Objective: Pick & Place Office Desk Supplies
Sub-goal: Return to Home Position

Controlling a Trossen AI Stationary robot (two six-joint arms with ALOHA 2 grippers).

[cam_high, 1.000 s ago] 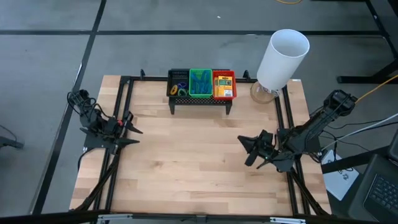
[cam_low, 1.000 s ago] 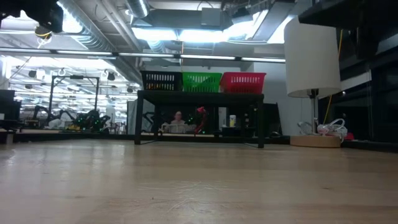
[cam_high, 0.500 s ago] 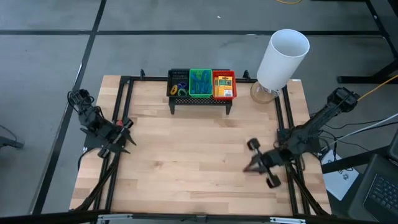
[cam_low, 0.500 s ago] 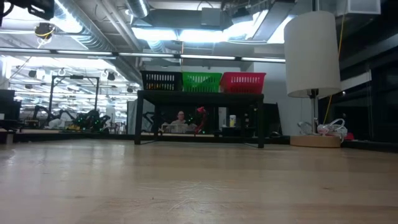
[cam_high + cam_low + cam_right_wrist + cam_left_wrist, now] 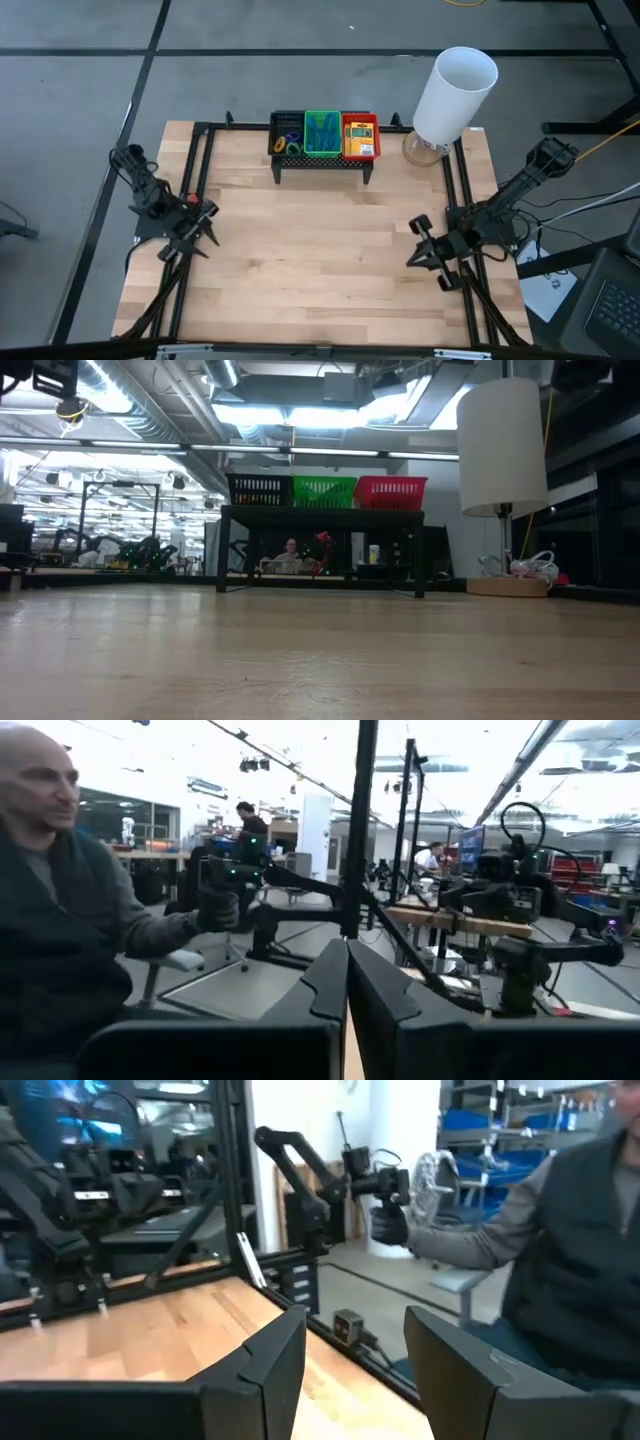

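From above, the left claw hangs well above the table's left edge, fingers spread and empty. The right claw hangs by the right edge, its fingers drawn together on nothing. Well away from both claws, farther back and between them, the black basket, green basket and red basket stand side by side on the black mesh stand. The white cylinder stands beyond the right claw.

From table height, the black basket, green basket and red basket line the stand's top, the cylinder beside them.

The left wrist camera shows its fingers parted, a person's hand far beyond them.

The right wrist camera shows its fingers pressed nearly together, a person seated beyond
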